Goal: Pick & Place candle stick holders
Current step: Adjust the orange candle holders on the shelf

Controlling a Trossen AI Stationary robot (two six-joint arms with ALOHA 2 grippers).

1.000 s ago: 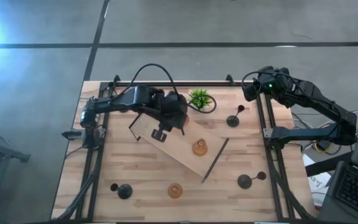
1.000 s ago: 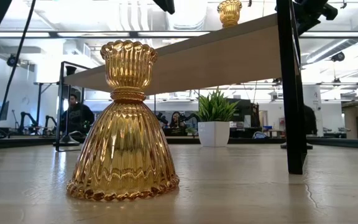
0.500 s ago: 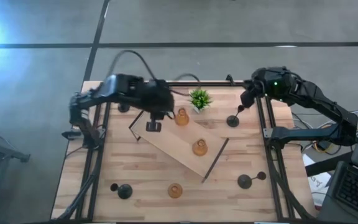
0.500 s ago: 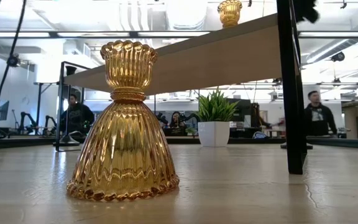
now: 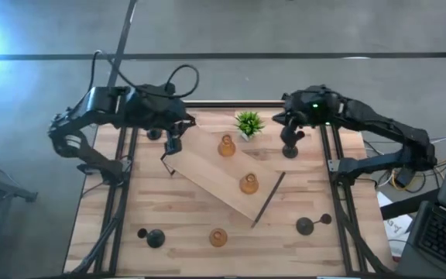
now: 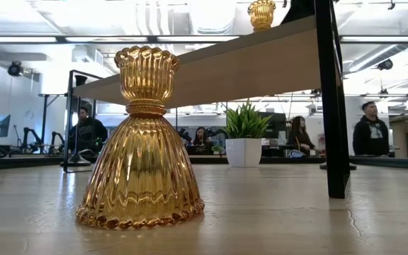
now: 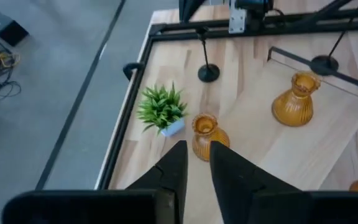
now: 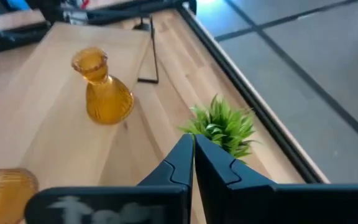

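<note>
Two robot arms over a wooden table with amber and black candle stick holders, two amber ones standing on a light tray.

Nearest the front edge stand an amber holder (image 5: 218, 237), ribbed, bell-shaped and translucent, and two black holders (image 5: 155, 238) (image 5: 305, 225) with round bases and thin stems. On the tray (image 5: 207, 174) are two more amber holders (image 5: 248, 184) (image 5: 226, 146); the far one was partly hidden a second ago. Beyond sits a small plant (image 5: 248, 122). The left gripper (image 5: 173, 145) has pulled back off the tray to its far left corner, fingers slightly apart, holding nothing. The right gripper (image 5: 291, 136) has moved in over a black holder (image 5: 289, 150) near the plant, its fingers pressed together.
</note>
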